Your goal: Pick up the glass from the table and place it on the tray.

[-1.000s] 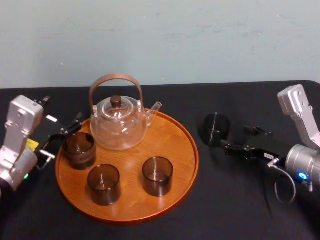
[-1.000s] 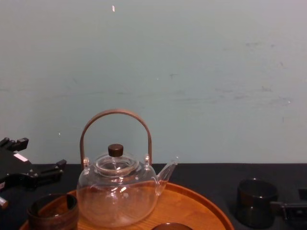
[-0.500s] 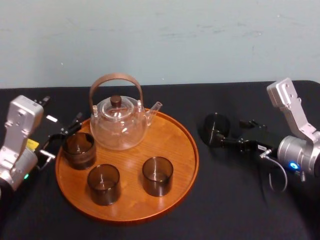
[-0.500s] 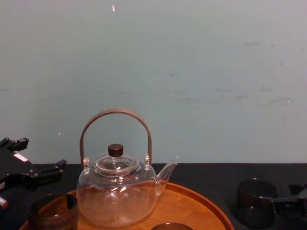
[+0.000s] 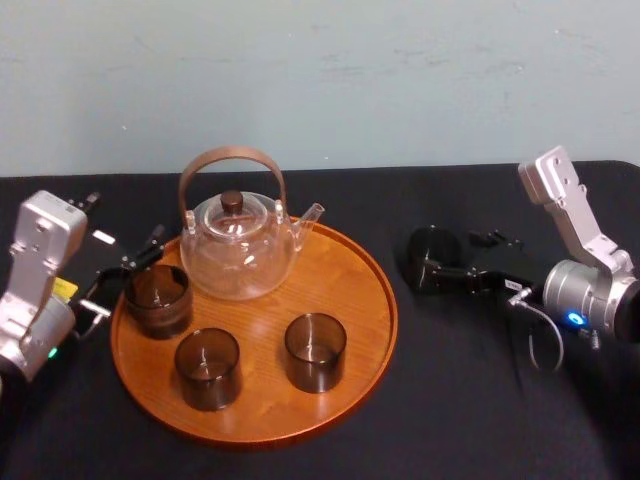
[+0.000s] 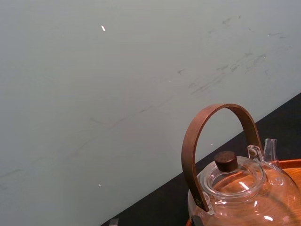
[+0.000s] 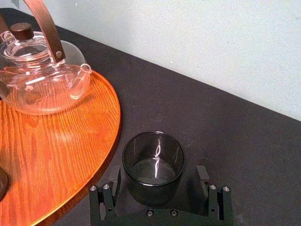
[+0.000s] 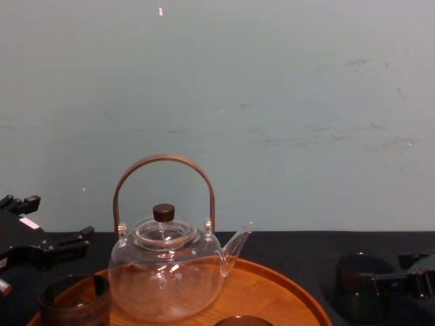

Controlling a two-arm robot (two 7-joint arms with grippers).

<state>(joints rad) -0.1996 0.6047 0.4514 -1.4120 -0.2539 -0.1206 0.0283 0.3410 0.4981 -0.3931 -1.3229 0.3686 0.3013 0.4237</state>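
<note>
Head high, chest low — both share tray.

We could read no text, brand, number or sign anywhere. At nine o'clock of the tray, the left gripper bore a white label and a yellow sticker, both illegible.

Right gripper reaches forward, low, with its fingers spread wide. Left gripper sits parked at left, fingers apart.
</note>
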